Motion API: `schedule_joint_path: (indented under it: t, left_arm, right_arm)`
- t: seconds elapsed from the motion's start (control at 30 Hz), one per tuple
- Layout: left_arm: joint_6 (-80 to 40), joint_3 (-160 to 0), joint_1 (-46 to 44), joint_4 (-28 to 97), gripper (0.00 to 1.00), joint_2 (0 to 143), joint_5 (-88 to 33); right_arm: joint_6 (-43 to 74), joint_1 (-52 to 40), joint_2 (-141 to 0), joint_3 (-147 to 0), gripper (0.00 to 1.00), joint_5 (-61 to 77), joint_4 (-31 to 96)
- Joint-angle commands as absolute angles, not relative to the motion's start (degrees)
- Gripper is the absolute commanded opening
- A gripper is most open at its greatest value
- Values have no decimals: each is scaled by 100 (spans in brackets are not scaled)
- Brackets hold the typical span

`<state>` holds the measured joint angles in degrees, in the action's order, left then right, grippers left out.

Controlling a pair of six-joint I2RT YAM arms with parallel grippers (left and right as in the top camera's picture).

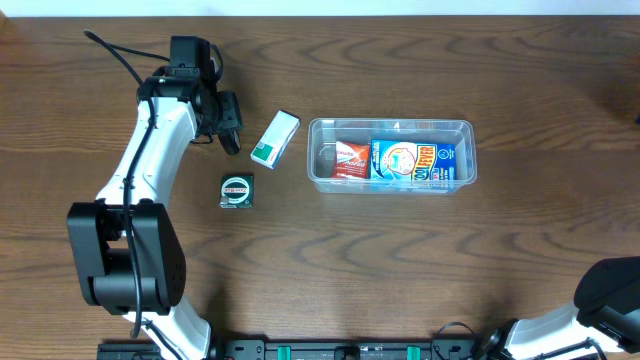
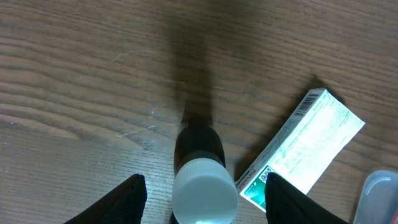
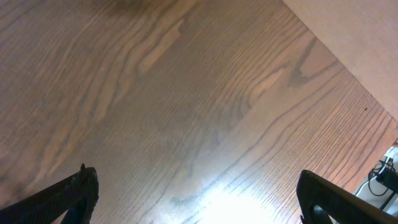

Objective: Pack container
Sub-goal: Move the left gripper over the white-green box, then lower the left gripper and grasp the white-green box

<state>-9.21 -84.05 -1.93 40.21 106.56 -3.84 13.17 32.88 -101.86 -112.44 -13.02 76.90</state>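
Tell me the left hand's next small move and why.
Probably open the left hand wider around the white-capped dark bottle: it stands between the open fingers with a gap on each side, not yet gripped, and is outside the container.

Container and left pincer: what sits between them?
A white-and-green box lies between the left pincer and the container, clearest in the overhead view.
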Motion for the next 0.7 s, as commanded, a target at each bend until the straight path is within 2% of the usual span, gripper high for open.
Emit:
schedule_joint_path:
  t: [0.0,0.27,0.37,0.47,0.67]
  left_arm:
    - [-954,-8455,-185,4023,62,10742,-290]
    - [-952,-8455,-185,4021,62,10742,-287]
    - [-902,-8468,-185,4021,62,10694,95]
    - [-510,-8484,-207,4064,62,10388,574]
    - [67,-8490,-484,4066,62,9474,600]
  right_arm:
    - [1280,3336,-10138,-11275,99,-1328,7695]
    - [1280,3336,-10138,-11275,99,-1328,7695]
    - [1280,3336,-10138,-11275,99,-1328,7695]
    - [1280,3336,-10138,-11275,99,-1328,7695]
    - [1280,3336,-10138,-11275,99,-1328,7695]
